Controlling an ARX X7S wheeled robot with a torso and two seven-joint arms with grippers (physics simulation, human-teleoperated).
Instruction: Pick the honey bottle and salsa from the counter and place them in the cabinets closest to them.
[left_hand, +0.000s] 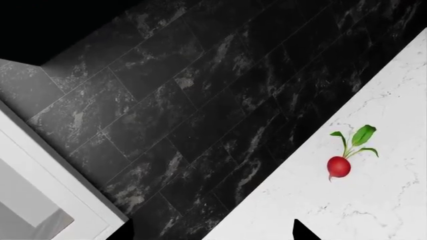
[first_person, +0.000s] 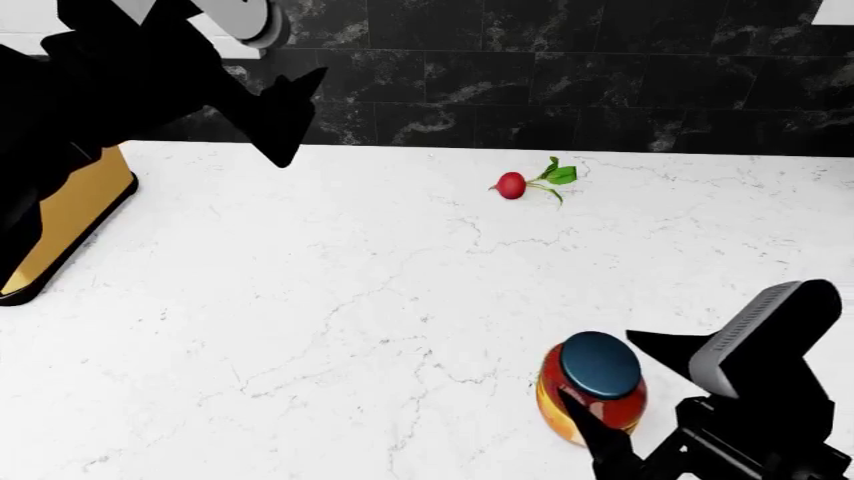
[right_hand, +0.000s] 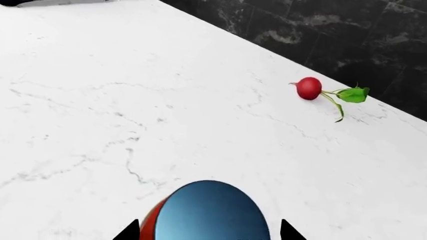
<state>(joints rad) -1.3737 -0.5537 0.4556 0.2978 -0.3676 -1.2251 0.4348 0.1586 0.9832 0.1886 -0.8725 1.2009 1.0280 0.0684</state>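
Head view | salsa (first_person: 593, 388) on counter (first_person: 334, 320) | label unreadable

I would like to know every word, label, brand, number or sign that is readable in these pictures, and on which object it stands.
There is no readable text in any view.
salsa: plain dark blue lid, red and orange-yellow body, no lettering visible.
radish: no markings.
counter: only grey veins.
yellow object at the counter's left edge: plain surface, no print visible.
black wall tiles: only white marbling.
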